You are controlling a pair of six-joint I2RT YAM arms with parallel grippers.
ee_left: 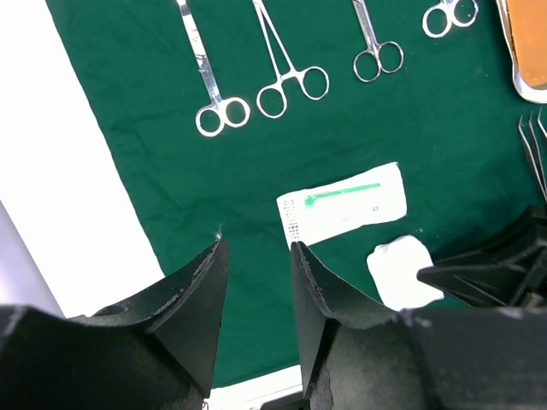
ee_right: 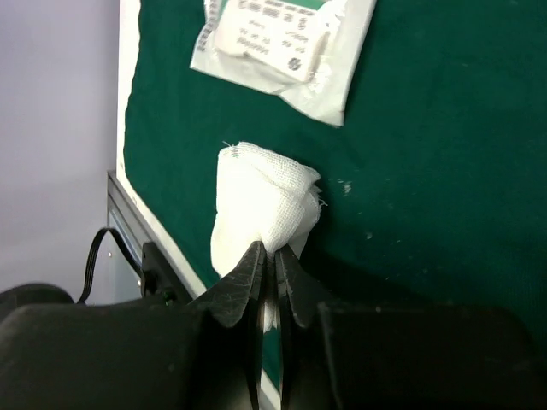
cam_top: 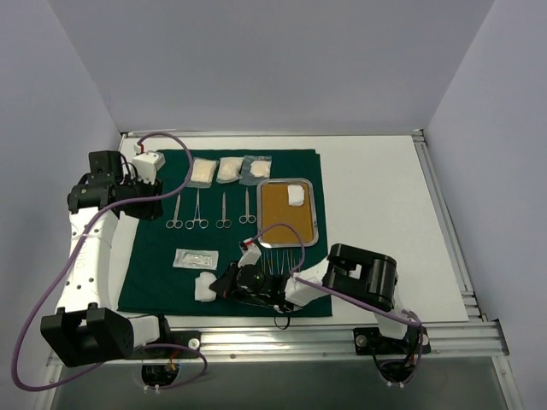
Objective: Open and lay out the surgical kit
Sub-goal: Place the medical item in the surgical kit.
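Right pincer (ee_right: 271,254) grips the white gauze pad (ee_right: 256,192) by its near edge, seemingly to lay it flat on the green drape (ee_right: 427,188) beneath.

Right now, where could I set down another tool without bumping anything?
Bare white table lies right of the steel tray; bare green cloth lies left of the packet. Crowded: the row of clamps, and the near edge where the right gripper pinches gauze.

Bright, even light; faint soft shadows; slight softness in wrist close-ups.
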